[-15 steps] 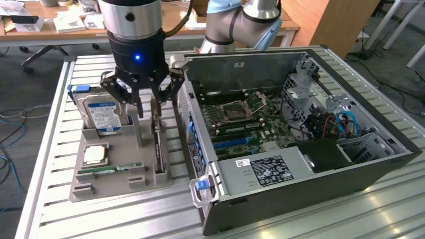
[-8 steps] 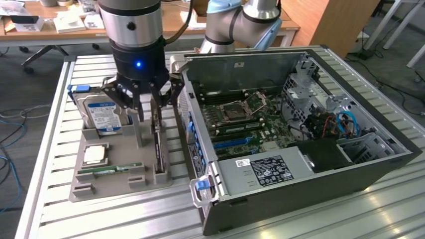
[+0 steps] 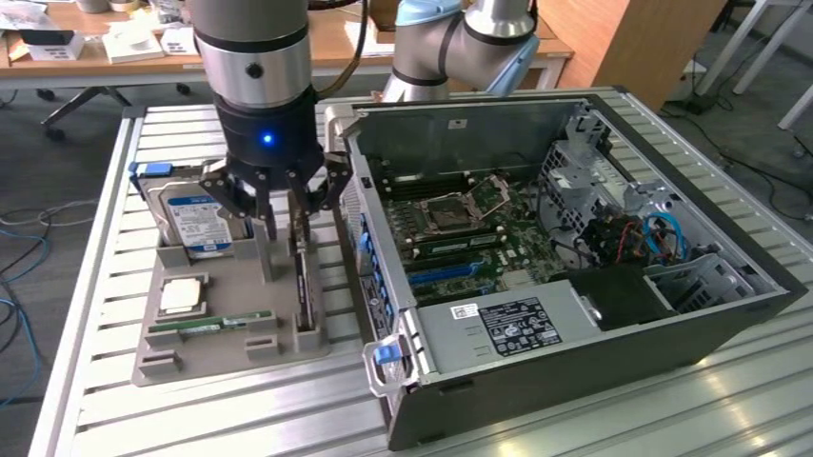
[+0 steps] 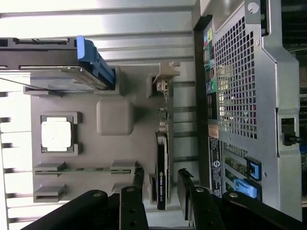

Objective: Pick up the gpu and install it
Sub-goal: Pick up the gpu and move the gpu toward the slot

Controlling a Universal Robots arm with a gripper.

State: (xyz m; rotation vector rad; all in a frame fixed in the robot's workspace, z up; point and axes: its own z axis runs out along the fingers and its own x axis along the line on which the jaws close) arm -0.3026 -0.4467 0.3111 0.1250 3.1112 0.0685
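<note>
GPU [image 3: 304,295] upright on edge in a slot of the grey tray [image 3: 209,357], on the tray side nearest the computer case [image 3: 711,314]. Gripper [image 3: 286,265] open, set astride the card, one finger at each face, apart from both.

For a clean grasp: centre the card between the fingers, keep them parallel to its faces, close evenly, avoid twisting it in the slot.

Hard drive [image 3: 197,224] upright just beside the gripper, toward the exterior view's left. CPU [image 3: 182,295] flat on the tray, RAM stick upright on edge in its holders, both apart from the fingers. Case wall close beside the card: probably the tightest clearance. Tray on slatted counter [image 3: 152,419].
</note>
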